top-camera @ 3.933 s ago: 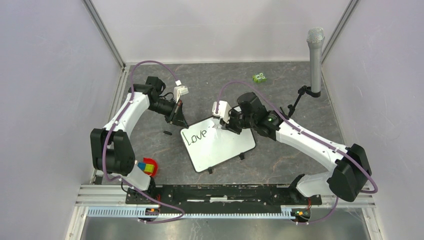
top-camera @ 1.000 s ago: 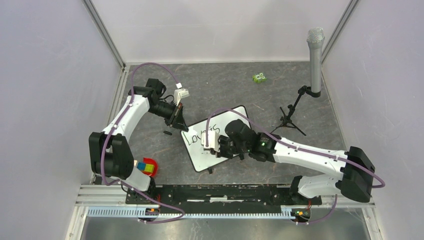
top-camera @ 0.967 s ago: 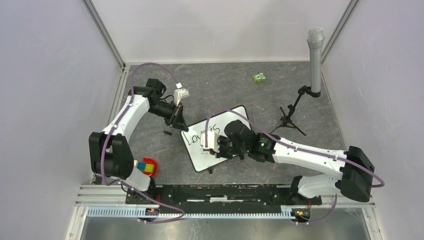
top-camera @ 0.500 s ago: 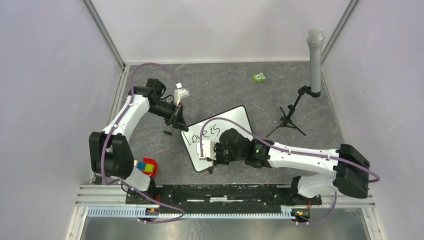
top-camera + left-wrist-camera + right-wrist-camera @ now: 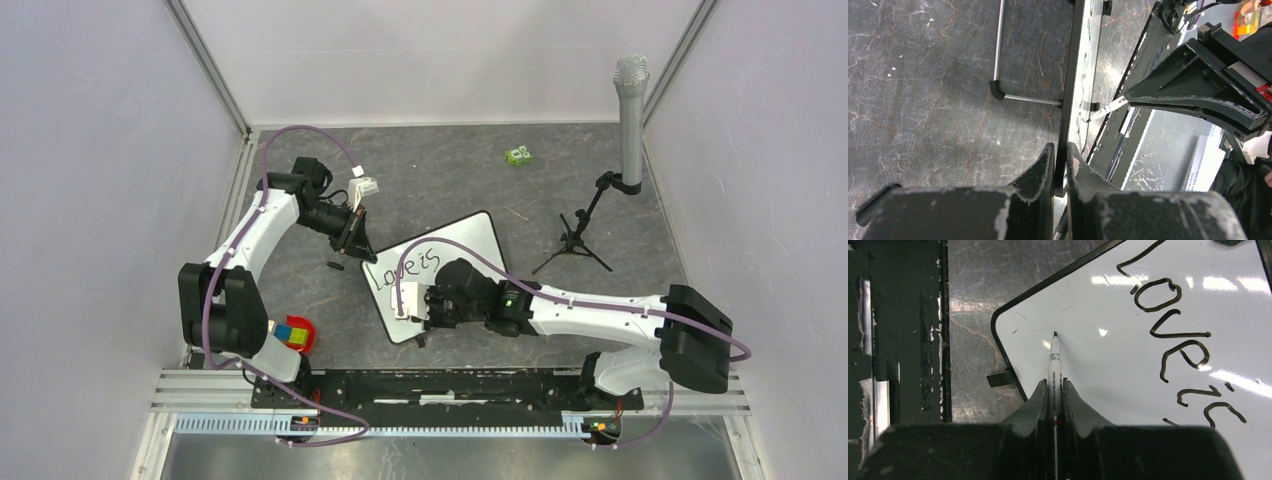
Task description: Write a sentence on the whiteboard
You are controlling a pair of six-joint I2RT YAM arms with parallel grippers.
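Observation:
The whiteboard (image 5: 472, 238) lies tilted mid-table, its black frame edge (image 5: 1071, 75) running up the left wrist view. My left gripper (image 5: 358, 246) (image 5: 1060, 148) is shut on that edge at the board's far left corner. The sentence (image 5: 404, 268) (image 5: 1175, 335) reads "Love is" in black marker. My right gripper (image 5: 408, 300) (image 5: 1054, 386) is shut on a white marker (image 5: 1054, 362). The marker's black tip rests at a blank part of the board (image 5: 1108, 375) near its lower left corner, below the written line.
A microphone (image 5: 630, 100) on a small tripod (image 5: 574, 242) stands at the back right. A green toy (image 5: 517, 155) lies at the back. A small black cap (image 5: 335, 266) lies left of the board. A red dish with a coloured cube (image 5: 296, 335) sits near the left base.
"is" has been added after "Love". My right arm swung from the board's far edge down to its near left corner with the marker. The left gripper kept its hold.

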